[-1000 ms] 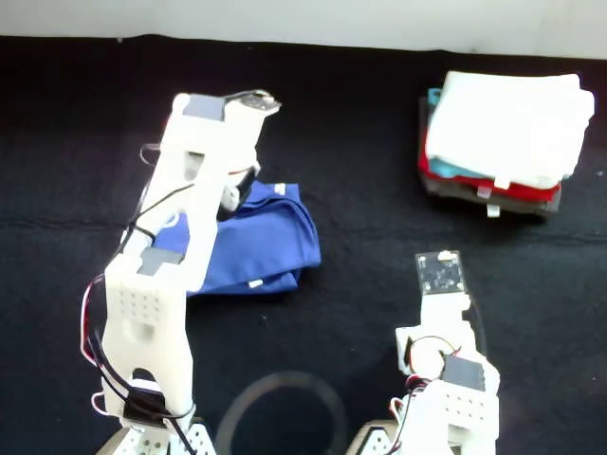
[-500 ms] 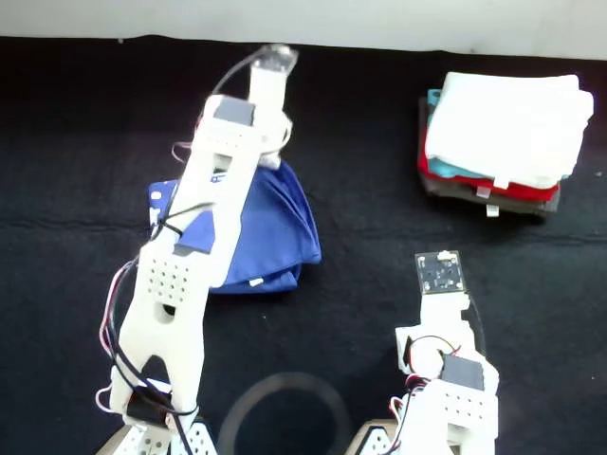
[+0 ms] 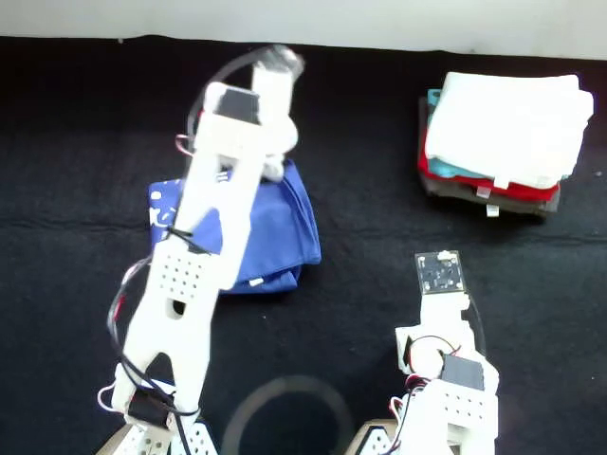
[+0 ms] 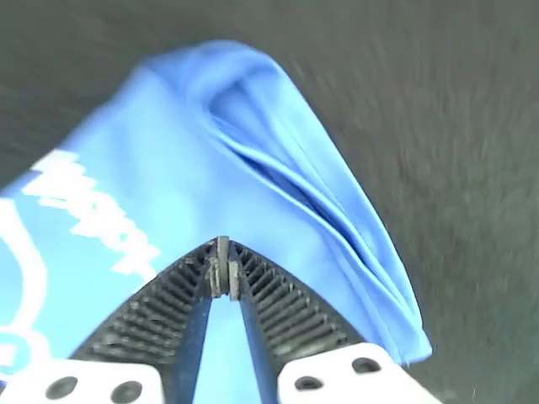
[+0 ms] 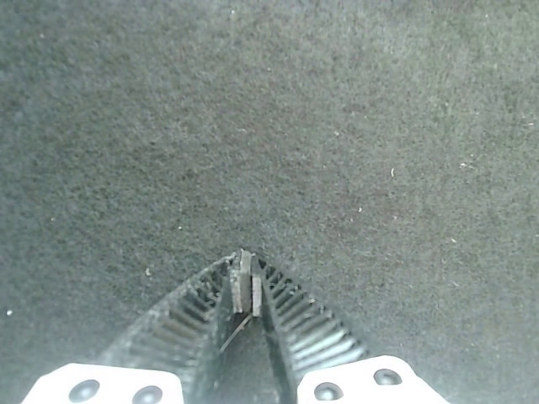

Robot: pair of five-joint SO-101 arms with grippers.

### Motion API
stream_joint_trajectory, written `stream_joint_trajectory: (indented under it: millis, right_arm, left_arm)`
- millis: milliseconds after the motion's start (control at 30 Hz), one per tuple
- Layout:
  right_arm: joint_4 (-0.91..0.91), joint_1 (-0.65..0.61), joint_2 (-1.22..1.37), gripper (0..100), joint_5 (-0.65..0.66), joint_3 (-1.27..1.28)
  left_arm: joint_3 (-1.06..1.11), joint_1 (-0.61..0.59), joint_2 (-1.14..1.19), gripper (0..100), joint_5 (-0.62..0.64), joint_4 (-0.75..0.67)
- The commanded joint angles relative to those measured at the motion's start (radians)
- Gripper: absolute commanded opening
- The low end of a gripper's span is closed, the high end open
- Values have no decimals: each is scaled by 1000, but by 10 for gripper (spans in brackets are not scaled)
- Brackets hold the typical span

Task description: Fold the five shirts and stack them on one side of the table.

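Well, the left arm (image 3: 204,256) hides part of the blue shirt (image 3: 285,227). The left tool (image 4: 221,278) and right tool (image 5: 246,282) are both closed tight.

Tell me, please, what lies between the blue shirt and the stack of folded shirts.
In the high view, that stretch is bare black table cover from the blue shirt to the stack.

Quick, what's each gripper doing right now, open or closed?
Left gripper: jaws closed, above the blue shirt.
Right gripper: jaws closed, empty.
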Motion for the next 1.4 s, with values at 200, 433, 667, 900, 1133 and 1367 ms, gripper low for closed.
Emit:
stream_joint_trajectory:
  millis: [200,433,667,900,1133,1367]
  right_arm:
    - [-30,7,-2,8,5,21]
    - [-50,53,-2,8,3,21]
    - [-50,53,-2,8,3,21]
    - [-50,53,-2,8,3,21]
    - [-50,53,-2,8,3,21]
    - [-50,53,-2,8,3,21]
  left_arm:
    - [248,160,-58,14,-11,34]
    - [619,219,-283,14,-14,32]
    - [805,252,-547,14,-15,31]
    - [901,260,-496,14,-11,-164]
    - [905,317,-453,14,-9,-196]
    - [923,334,-450,14,-14,-89]
